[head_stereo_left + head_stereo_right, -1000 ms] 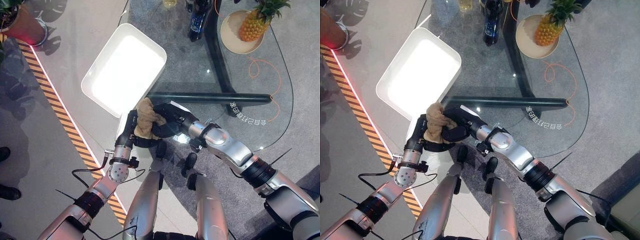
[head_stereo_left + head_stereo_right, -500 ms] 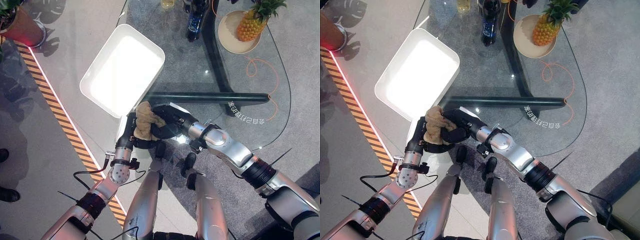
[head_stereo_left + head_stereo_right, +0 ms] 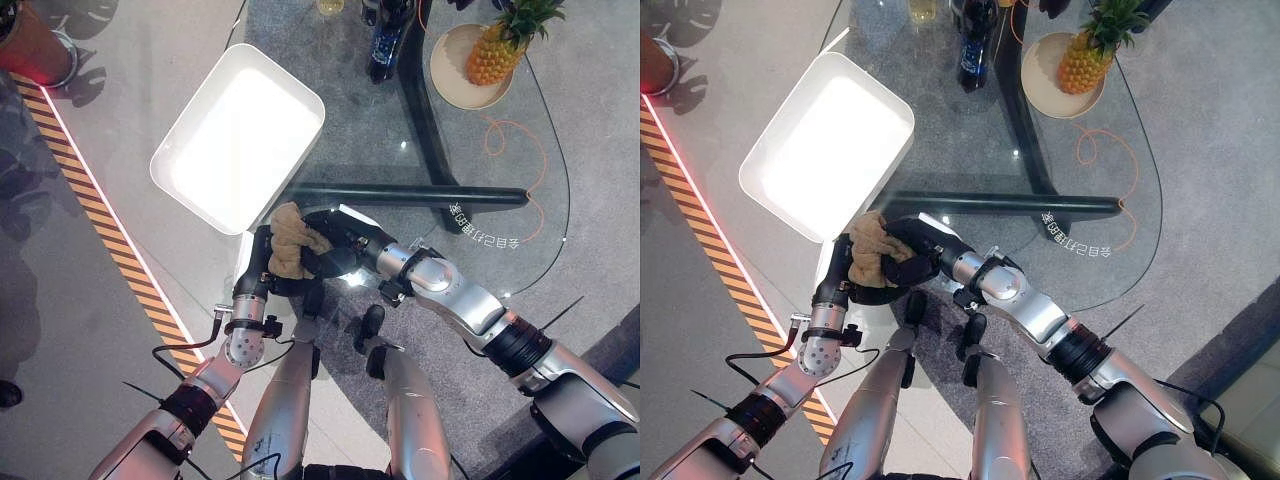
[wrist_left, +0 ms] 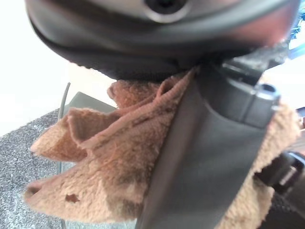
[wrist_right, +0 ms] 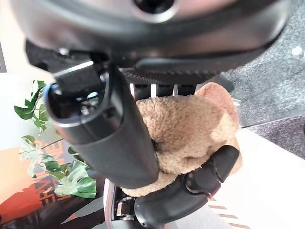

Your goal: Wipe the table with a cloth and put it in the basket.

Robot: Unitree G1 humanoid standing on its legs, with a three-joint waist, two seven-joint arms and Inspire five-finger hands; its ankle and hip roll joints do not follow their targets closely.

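Left eye view: the cloth [image 3: 291,238] sits bunched between both hands at the near edge of the glass table [image 3: 520,130]. Your left hand [image 3: 262,262] comes up from 7 o'clock with fingers curled round the cloth's lower half; your right hand [image 3: 335,243] reaches in from 4 o'clock and wraps it from the other side. The white basket [image 3: 170,172] lies at about 11 o'clock from the cloth, just beside it — that is the direction the drop has to go, and the left hand is the nearer one. The cloth's long axis runs roughly 12 to 6.

Right eye view: same layout — cloth [image 3: 876,250] between the two hands, basket rim just past it at 11 o'clock.

Left wrist view: thumb [image 4: 209,157] lies across the crumpled cloth [image 4: 109,167], pinning it.

Right wrist view: fingers [image 5: 186,191] curl under the cloth [image 5: 190,129], thumb over it — now opening.

Versus a second ago: the whole picture has shifted, so the camera moved; the right hand is now opening, cloth not yet over the basket.
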